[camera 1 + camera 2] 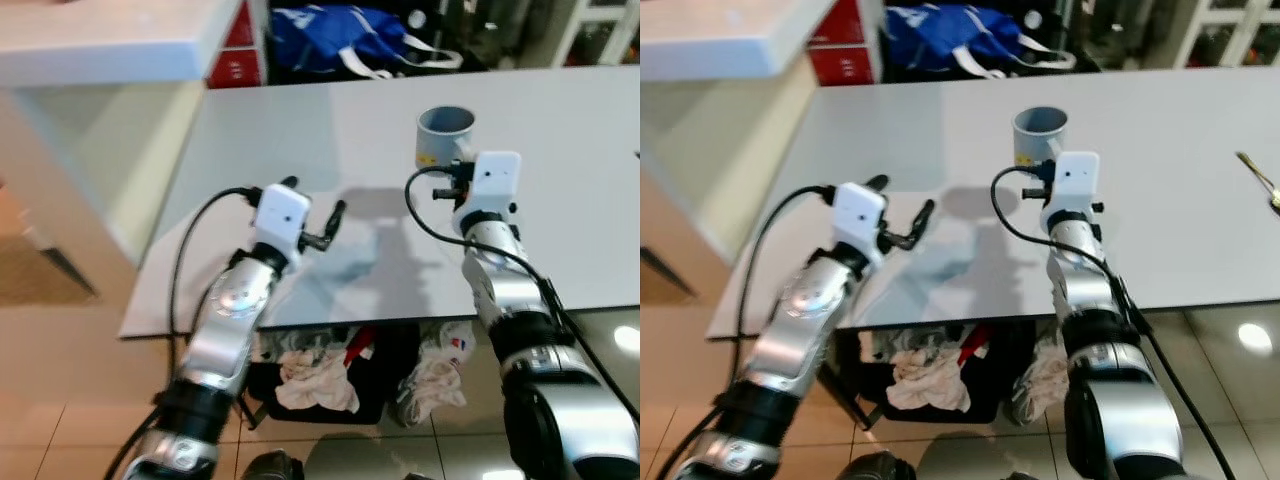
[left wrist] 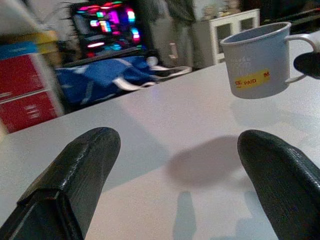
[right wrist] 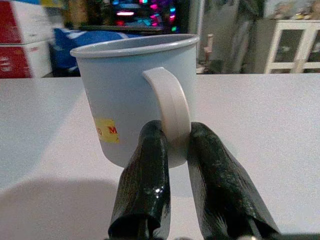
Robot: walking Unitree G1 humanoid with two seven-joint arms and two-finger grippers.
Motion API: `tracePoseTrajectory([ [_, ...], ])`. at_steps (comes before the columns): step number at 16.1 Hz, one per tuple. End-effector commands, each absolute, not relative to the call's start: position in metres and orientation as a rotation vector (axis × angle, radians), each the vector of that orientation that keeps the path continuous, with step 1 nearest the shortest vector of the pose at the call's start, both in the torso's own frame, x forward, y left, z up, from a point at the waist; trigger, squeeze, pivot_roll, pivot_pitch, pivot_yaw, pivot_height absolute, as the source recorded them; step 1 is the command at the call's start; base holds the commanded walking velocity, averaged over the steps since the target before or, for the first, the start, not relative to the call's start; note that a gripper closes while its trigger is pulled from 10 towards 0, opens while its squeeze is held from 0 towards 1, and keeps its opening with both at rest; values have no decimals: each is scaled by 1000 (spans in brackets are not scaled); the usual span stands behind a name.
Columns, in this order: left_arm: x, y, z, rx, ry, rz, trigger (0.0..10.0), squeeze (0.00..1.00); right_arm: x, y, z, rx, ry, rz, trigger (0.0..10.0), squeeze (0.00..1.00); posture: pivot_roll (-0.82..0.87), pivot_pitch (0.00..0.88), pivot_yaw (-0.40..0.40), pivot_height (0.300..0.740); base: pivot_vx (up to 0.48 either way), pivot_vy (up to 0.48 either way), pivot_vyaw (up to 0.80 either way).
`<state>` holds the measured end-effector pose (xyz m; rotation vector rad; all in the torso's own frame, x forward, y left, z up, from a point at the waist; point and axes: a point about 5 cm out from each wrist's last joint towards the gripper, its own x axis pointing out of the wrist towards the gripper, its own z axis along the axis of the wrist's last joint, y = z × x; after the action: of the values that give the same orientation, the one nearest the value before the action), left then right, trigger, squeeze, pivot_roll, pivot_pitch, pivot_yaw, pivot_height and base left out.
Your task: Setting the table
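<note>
A pale blue mug (image 1: 445, 130) with a yellow sticker is held above the white table (image 1: 560, 200), toward the middle back. My right gripper (image 3: 172, 132) reaches to it from the near side. Its two black fingers (image 3: 145, 170) are shut on the mug's white handle (image 3: 170, 100). The mug is well off the table. My left gripper (image 1: 315, 215) hovers open over the table's near left part, with nothing between its fingers (image 2: 85, 165). The mug (image 2: 257, 60) is ahead and to its right.
A spoon (image 1: 1260, 180) lies at the table's right edge. A blue bag (image 1: 340, 40) and red boxes (image 1: 235, 50) stand beyond the far edge. A white counter (image 1: 100, 40) is at the left. Clothes in a dark basket (image 1: 330, 370) lie on the floor under the near edge.
</note>
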<state>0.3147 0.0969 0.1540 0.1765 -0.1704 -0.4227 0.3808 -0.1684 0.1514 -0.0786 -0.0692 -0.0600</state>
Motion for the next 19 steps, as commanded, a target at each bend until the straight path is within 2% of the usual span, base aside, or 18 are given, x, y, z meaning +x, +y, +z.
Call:
tracePoseTrajectory([
  [1, 313, 100, 156, 148, -152, -415, 10000, 0, 384, -163, 157, -63, -90, -52, 10000, 0, 170, 0, 26, 722, 0, 0, 0],
  [3, 300, 97, 165, 83, -132, -516, 10000, 0, 385, -162, 149, -65, -58, -62, 10000, 0, 203, 0, 25, 722, 0, 0, 0],
  [6, 279, 94, 170, 122, -102, -650, 10000, 0, 386, -163, 140, -83, -15, -69, 10000, 0, 260, 0, 31, 722, 0, 0, 0],
  [9, 272, 90, 179, 124, -75, -730, 10000, 0, 386, -166, 135, -94, 17, -89, 10000, 0, 285, 0, 42, 722, 0, 0, 0],
  [11, 271, 95, 194, 121, -70, -741, 10000, 0, 384, -169, 129, -98, 46, -121, 10000, 0, 301, 0, 55, 722, 0, 0, 0],
  [19, 264, 98, 197, 104, -24, -727, 10000, 0, 376, -171, 107, -73, 146, -148, 10000, 0, 295, 0, 53, 722, 0, 0, 0],
])
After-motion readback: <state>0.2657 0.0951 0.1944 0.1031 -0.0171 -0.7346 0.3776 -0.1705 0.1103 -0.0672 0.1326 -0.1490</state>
